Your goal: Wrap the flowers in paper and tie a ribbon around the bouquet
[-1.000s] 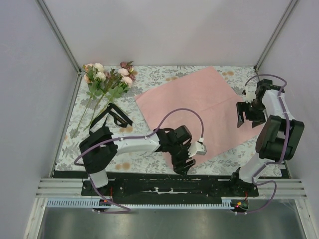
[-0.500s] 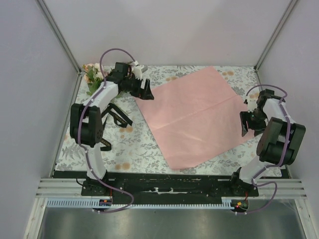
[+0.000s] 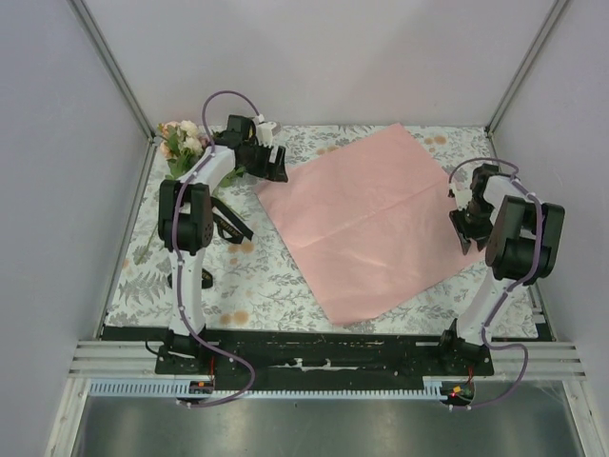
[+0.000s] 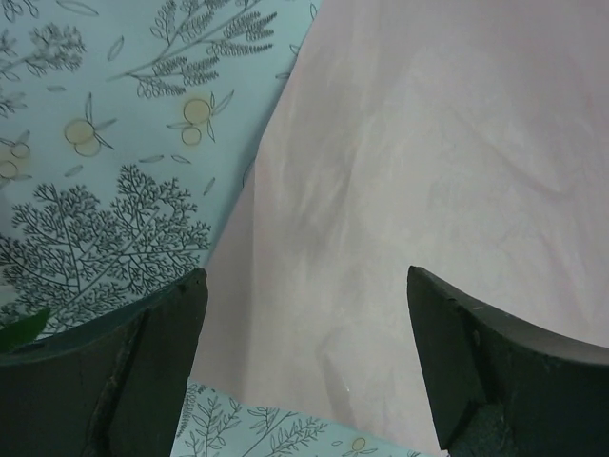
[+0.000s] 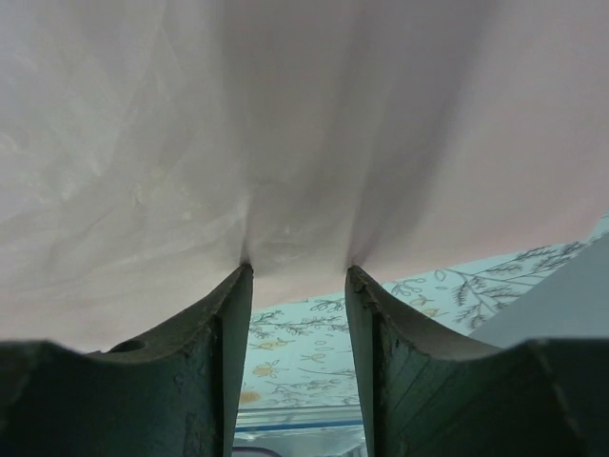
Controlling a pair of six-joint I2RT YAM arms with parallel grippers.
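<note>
My left end effector [image 3: 274, 168] hangs released over the left corner of the paper [image 3: 366, 214], near the flowers [image 3: 184, 141]. The paper lies pink-side up on the table [image 3: 271, 281]. My right end effector [image 5: 297, 271] straddles its puckered right edge, jaws half apart; I cannot tell whether it grips.

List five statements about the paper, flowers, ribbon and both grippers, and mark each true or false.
1. The paper lies pink face up. True.
2. The flowers lie on the paper. False: they lie at the far left corner of the tablecloth, off the sheet.
3. The left gripper has its jaws wide apart over the paper's left corner. True.
4. The right gripper is at the flowers. False: it is at the paper's right edge, across the table from them.
5. The ribbon is tied round the flowers. False: it lies loose on the tablecloth beside the left arm.
</note>
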